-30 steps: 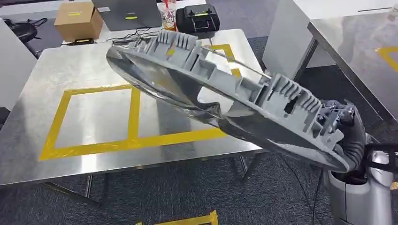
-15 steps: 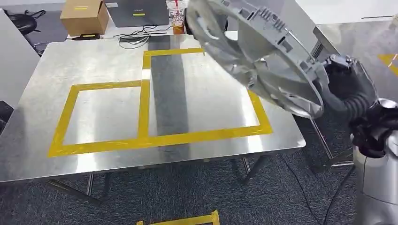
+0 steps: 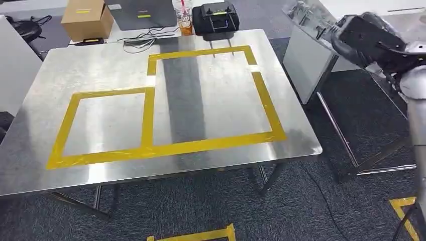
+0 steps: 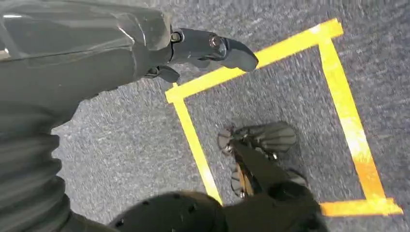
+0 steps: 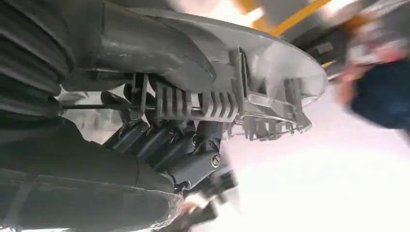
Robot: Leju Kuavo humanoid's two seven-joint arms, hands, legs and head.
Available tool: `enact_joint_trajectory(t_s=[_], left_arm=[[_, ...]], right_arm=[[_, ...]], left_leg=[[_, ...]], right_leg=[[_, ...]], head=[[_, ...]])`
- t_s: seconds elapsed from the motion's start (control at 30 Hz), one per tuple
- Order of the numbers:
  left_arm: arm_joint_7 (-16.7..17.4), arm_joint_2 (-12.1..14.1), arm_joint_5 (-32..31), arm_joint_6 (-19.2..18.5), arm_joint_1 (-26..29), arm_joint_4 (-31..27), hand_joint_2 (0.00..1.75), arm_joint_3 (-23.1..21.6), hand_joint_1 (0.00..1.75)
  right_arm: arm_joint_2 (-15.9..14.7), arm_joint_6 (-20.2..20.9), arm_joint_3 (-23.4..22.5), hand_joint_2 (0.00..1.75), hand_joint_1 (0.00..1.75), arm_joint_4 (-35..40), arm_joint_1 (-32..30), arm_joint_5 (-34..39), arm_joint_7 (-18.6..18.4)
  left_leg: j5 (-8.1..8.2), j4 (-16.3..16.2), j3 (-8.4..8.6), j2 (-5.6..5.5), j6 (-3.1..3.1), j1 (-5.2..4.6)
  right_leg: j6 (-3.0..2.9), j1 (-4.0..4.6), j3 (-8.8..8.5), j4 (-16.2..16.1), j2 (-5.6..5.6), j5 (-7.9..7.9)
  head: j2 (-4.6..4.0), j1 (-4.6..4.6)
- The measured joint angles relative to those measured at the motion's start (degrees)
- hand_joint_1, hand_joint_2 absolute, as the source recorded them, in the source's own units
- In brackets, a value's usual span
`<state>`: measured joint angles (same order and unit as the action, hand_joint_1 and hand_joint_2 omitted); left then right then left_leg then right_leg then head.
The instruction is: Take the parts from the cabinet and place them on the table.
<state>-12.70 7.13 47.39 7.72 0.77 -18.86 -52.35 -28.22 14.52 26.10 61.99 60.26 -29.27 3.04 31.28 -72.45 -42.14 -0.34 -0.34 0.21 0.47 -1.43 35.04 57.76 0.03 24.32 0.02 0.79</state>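
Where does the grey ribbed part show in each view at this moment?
Head view: the grey ribbed part is at the top edge, right of centre, blurred, beside the right hand.
Right wrist view: it runs across the middle, with fingers curled under its rim.
Left wrist view: this faces carpet and floor tape instead.
Shared landmark: the right hand.

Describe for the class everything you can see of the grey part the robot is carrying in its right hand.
The grey part looks like moulded plastic: a curved, disc-like piece with a smooth rim and, on its inner side, rows of upright ribs and small clips. The right hand grips it at the edge, thick thumb over the smooth face and darker fingers among the ribs. In the head view it is a blurred sliver at the top, beyond the steel table's far right corner, in the air.
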Motion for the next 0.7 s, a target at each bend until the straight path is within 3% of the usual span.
enact_joint_trajectory(t_s=[0.03,0.07,0.1,0.17,0.2,0.23,0.3,0.37,0.43,0.5,0.53,0.57,0.6,0.63,0.7], left_arm=[[0.2,0.0,0.0,-0.2,0.0,0.0,1.75,0.0,0.00],[0.4,0.0,0.1,-0.5,0.0,0.0,1.75,0.0,0.00],[0.6,-0.1,0.2,-0.7,0.0,0.0,1.75,0.0,0.00],[0.9,0.0,0.9,-1.2,0.0,0.0,1.75,-0.1,0.00],[0.9,0.2,1.3,-1.2,0.0,0.0,1.75,-0.1,0.00],[1.1,0.2,1.4,-1.2,-0.1,0.0,1.75,-0.2,0.00],[1.4,0.3,1.9,-1.4,-0.1,0.0,1.75,-0.4,0.00],[1.6,0.4,2.2,-1.5,-0.4,0.0,1.75,-0.8,0.00],[1.9,0.4,2.2,-1.6,-0.8,0.0,1.75,-1.2,0.00],[2.3,0.4,2.2,-1.7,-1.1,0.0,1.75,-1.7,0.00],[2.4,0.4,2.2,-1.7,-1.1,0.0,1.75,-2.0,0.00],[2.5,0.3,2.3,-1.7,-1.2,0.0,1.75,-2.1,0.00],[2.5,0.3,2.3,-1.7,-1.2,0.0,1.75,-2.2,0.00],[2.5,0.2,2.3,-1.7,-1.3,-0.1,1.75,-2.5,0.00],[2.5,0.1,2.5,-1.6,-1.4,-0.1,1.75,-3.0,0.00]], right_arm=[[0.3,-1.3,2.8,1.75,1.66,-3.4,2.4,-1.8,0.0],[0.8,-2.3,5.3,1.75,1.66,-6.3,4.3,-3.2,0.0],[1.6,-3.2,7.7,1.75,1.66,-9.4,5.8,-4.4,0.0],[3.4,-4.9,11.3,1.75,1.66,-14.5,8.1,-6.3,-0.1],[4.3,-5.9,12.9,1.75,1.66,-16.7,8.9,-7.5,-0.5],[5.0,-6.8,14.2,1.75,1.66,-18.5,9.7,-8.8,-0.8],[6.5,-8.6,17.2,1.75,1.66,-22.0,10.6,-11.9,-1.8],[7.9,-10.2,20.2,1.75,1.66,-24.7,11.0,-15.2,-2.8],[8.5,-11.8,22.0,1.75,1.66,-26.6,11.2,-17.1,-3.5],[9.3,-14.6,24.0,1.75,1.66,-28.2,11.1,-19.1,-3.6],[9.6,-15.7,24.9,1.75,1.66,-28.9,10.9,-20.0,-3.5],[9.9,-16.7,25.7,1.75,1.66,-29.4,10.5,-20.8,-3.5],[10.4,-17.7,26.3,1.75,1.66,-30.0,10.2,-21.5,-3.5],[10.9,-18.3,26.8,1.75,1.66,-30.4,10.1,-22.0,-3.5],[11.8,-19.5,27.3,1.75,1.66,-31.0,9.9,-22.5,-3.1]], left_leg=[[0.61,-3.4,-1.95,0.01,-0.14,0.16],[-0.09,-3.8,-2.55,0.02,-0.18,0.24],[-2.02,-1.4,-1.72,0.02,-0.09,0.30],[-7.53,9.0,3.00,0.02,0.52,0.24],[-8.80,13.6,4.98,0.02,1.13,-0.03],[-8.03,14.3,5.92,0.18,1.24,-0.23],[-8.10,14.3,5.72,0.14,1.42,-0.46],[-8.66,15.4,6.29,0.17,2.18,-0.37],[-9.20,16.2,6.49,0.08,2.87,-0.02],[-9.19,16.2,6.47,-0.03,2.94,-0.05],[-9.17,16.2,6.47,-0.04,2.96,-0.06],[-9.15,16.2,6.49,-0.03,2.94,-0.03],[-9.11,16.1,6.50,-0.04,2.87,0.02],[-9.02,16.0,6.51,-0.09,2.73,0.09],[-8.51,15.1,6.39,-0.08,2.00,0.21]], right_leg=[[-0.02,0.02,-0.04,0.0,0.02,0.01],[-0.04,0.07,-0.10,0.0,0.06,0.04],[-0.03,0.09,-0.20,0.0,0.13,0.06],[0.04,0.23,-0.44,0.0,0.42,0.11],[0.05,0.15,-0.43,-0.1,0.49,0.11],[0.13,0.73,-0.09,0.0,0.57,0.12],[0.39,0.49,-0.01,-0.1,0.55,0.06],[1.14,0.74,-0.08,-0.5,0.56,0.04],[0.68,0.48,2.18,3.6,0.30,2.22],[0.36,0.46,6.90,13.3,0.33,5.72],[0.50,0.44,8.80,16.9,0.31,6.68],[0.93,0.36,9.76,18.3,0.30,6.61],[1.49,0.16,9.09,16.4,0.29,5.50],[2.12,-0.06,7.20,12.3,0.25,3.64],[3.19,-0.54,2.04,1.9,-0.07,-0.24]], head=[[0.00,-0.02],[0.00,-0.02],[0.00,0.00],[0.00,0.00],[0.00,-0.02],[0.00,-0.07],[0.00,-0.07],[0.00,-0.04],[0.00,-0.22],[0.00,-0.35],[0.00,-0.37],[0.00,-0.37],[0.00,-0.39],[0.00,-0.39],[0.00,-0.39]])
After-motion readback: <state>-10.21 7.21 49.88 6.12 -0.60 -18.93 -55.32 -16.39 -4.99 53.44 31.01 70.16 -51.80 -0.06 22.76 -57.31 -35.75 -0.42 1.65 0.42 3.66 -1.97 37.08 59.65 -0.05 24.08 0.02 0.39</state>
